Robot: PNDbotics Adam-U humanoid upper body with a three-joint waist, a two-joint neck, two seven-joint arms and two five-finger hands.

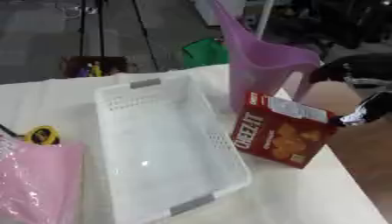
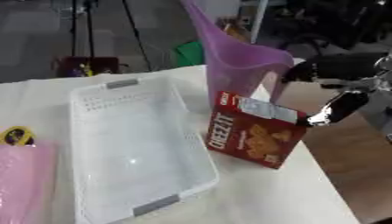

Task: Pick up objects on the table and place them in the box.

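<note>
A red Cheez-It box (image 1: 281, 136) stands tilted on the white table, just right of the empty white plastic basket (image 1: 138, 105). My right hand (image 2: 337, 108) comes in from the right edge. Its dark fingers are open at the box's upper right corner; the palm is mostly cut off by the picture's edge. A tall purple plastic pitcher (image 1: 264, 65) stands behind the box, touching or nearly touching it. At the far left lie a pink bag (image 1: 34, 179) and a small yellow and black object (image 1: 42, 135). My left hand does not show.
The table's right edge (image 1: 348, 175) runs close to the box, with brown floor beyond it. Past the far edge are a green object (image 1: 205, 52), dark stands and a dark crate (image 1: 96, 66).
</note>
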